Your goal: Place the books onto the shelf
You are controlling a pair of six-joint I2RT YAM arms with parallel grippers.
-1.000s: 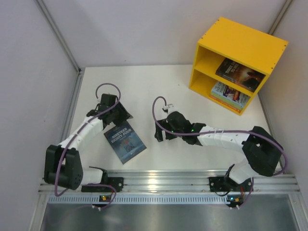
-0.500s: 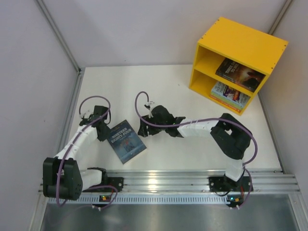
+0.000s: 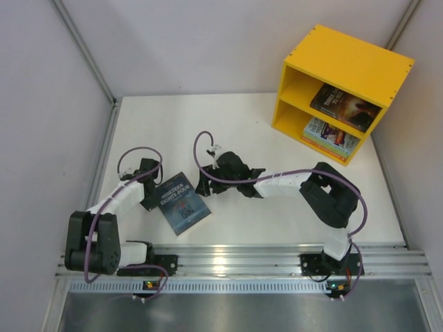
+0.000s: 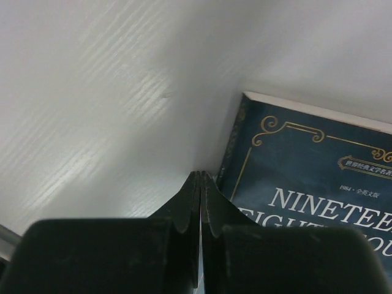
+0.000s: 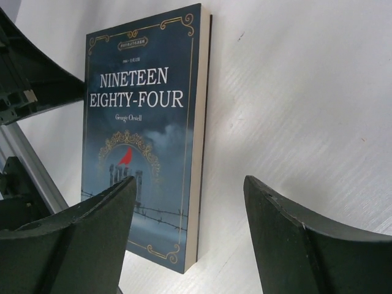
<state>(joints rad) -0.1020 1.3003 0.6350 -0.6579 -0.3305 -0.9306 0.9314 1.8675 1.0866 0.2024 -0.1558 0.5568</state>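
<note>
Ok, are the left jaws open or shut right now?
Shut: in the left wrist view the fingers meet with no gap, beside the blue book.

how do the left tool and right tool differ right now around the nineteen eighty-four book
The left tool is shut, its fingers pressed together; the right tool is open with a wide gap. The left tool sits close beside the spine edge of the Nineteen Eighty-Four book; the right tool stands off on the opposite side, facing its cover. Both are dark, hold nothing, and flank the same book, which lies flat on the white table.
</note>
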